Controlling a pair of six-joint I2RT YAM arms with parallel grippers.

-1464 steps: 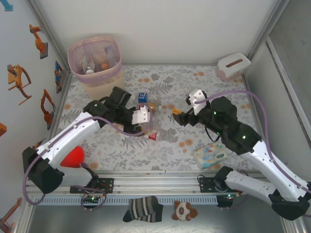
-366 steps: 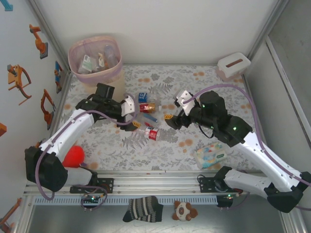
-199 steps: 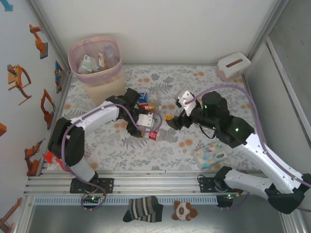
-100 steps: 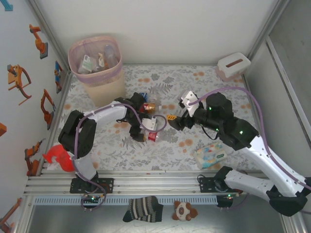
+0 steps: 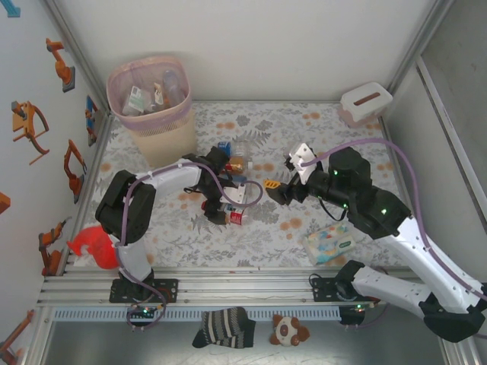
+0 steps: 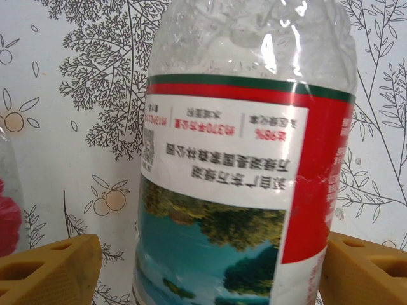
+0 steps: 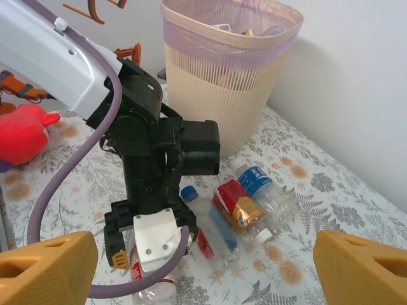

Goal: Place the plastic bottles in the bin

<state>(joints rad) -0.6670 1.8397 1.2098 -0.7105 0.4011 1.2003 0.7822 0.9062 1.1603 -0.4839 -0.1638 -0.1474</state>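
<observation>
Bin (image 5: 161, 138): tapered, ribbed beige plastic with a pink translucent liner folded over the rim. It stands at the far-left corner, with bottles inside.
Left arm: folded tight, wrist pitched down over the table centre.
Left gripper (image 6: 213, 267): jaws spread. The mustard moulded fingers (image 6: 51, 270) flank one bottle, with a gap showing on one side.
Red-label bottle (image 6: 248, 159): clear crinkled plastic with a glossy printed label, lying on the floral cloth (image 5: 304, 129) between the left fingers.
Loose bottles (image 5: 232, 158): a small cluster between the bin and the grippers.
Right arm: reaches inward towards the left gripper.
Right gripper (image 5: 275, 187): jaws wide apart, with nothing between them.
</observation>
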